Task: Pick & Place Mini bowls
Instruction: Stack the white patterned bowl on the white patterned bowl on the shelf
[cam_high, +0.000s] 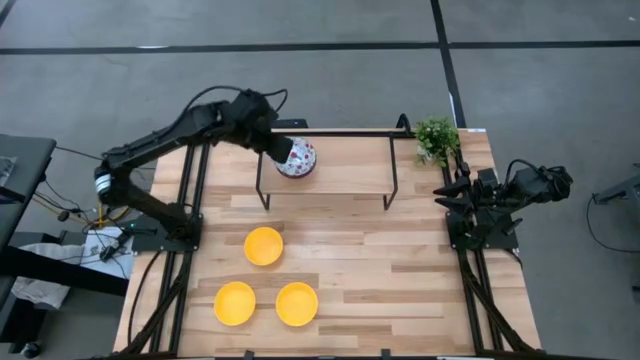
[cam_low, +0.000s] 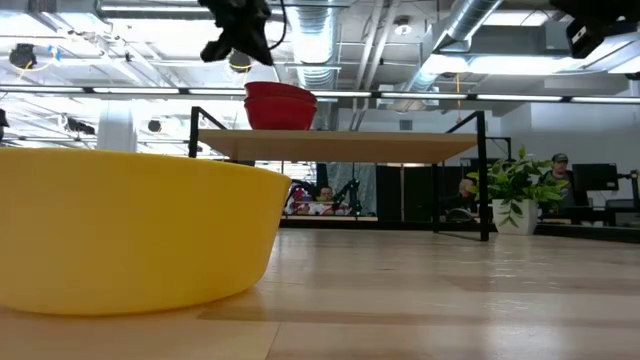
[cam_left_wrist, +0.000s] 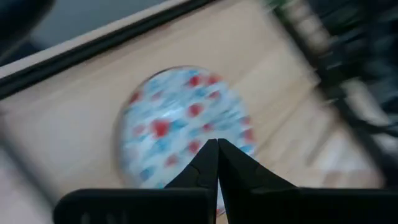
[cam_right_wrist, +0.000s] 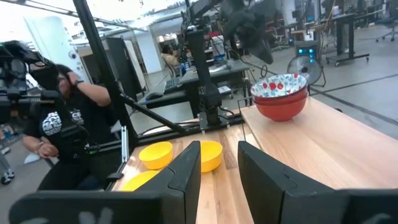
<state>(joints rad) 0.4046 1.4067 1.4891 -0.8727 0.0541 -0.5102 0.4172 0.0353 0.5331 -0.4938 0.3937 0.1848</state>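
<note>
The speckled bowls (cam_left_wrist: 186, 124) are motion-blurred (perhaps a stack), the nearest yellow bowl (cam_low: 130, 235) cut off.

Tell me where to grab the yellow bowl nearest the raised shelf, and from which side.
Grip the rim of that yellow bowl, coming straight down from above. It sits upright and open on the table, apart from the other two, so one finger can go inside the wall and one outside.

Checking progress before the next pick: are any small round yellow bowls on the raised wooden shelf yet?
No, all three small round yellow bowls sit on the tabletop, off the raised wooden shelf.
</note>
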